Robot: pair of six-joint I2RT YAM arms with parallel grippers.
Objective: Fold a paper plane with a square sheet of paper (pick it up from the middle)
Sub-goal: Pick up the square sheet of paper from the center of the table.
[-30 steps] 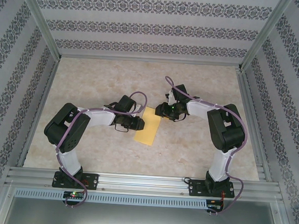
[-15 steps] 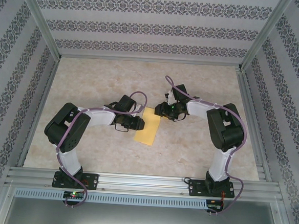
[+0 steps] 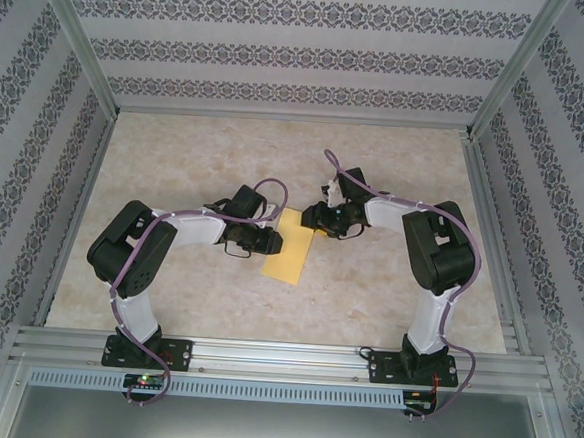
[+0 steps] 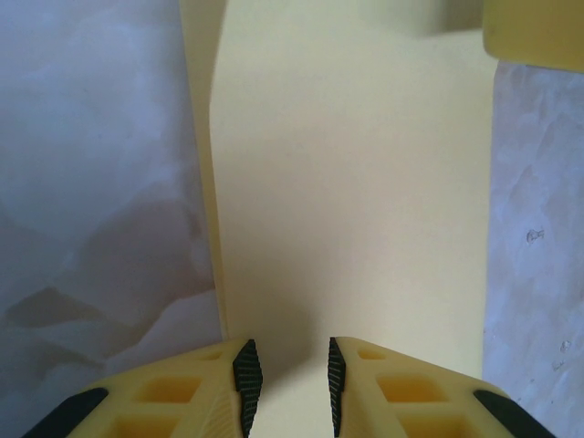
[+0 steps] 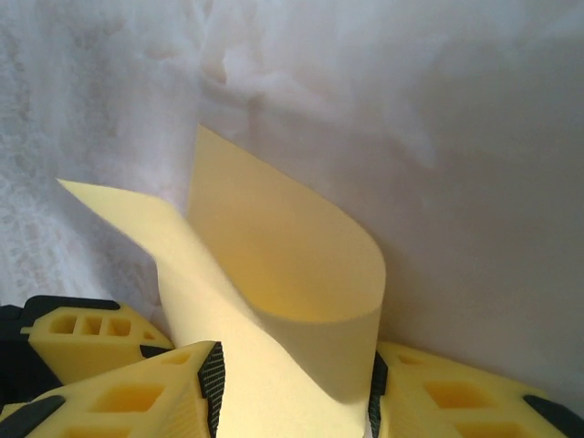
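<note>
The paper [image 3: 290, 247] lies on the surface [image 3: 347, 293] between both arms. Right pincer [image 5: 294, 397]: jaws part open around a curled-up edge. Left pincer [image 4: 289, 388]: jaws slightly apart over the flat part. Expect a light, limp, easily creased sheet. Grip the edges gently and hold flat areas down.

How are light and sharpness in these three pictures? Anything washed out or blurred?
Top external: even light, sharp, only faint shadows on the table. Left wrist: the square sheet of paper looks pale, nearly washed out. Right wrist: the table behind is bright and hazy; the paper's curl is shaded inside.
</note>
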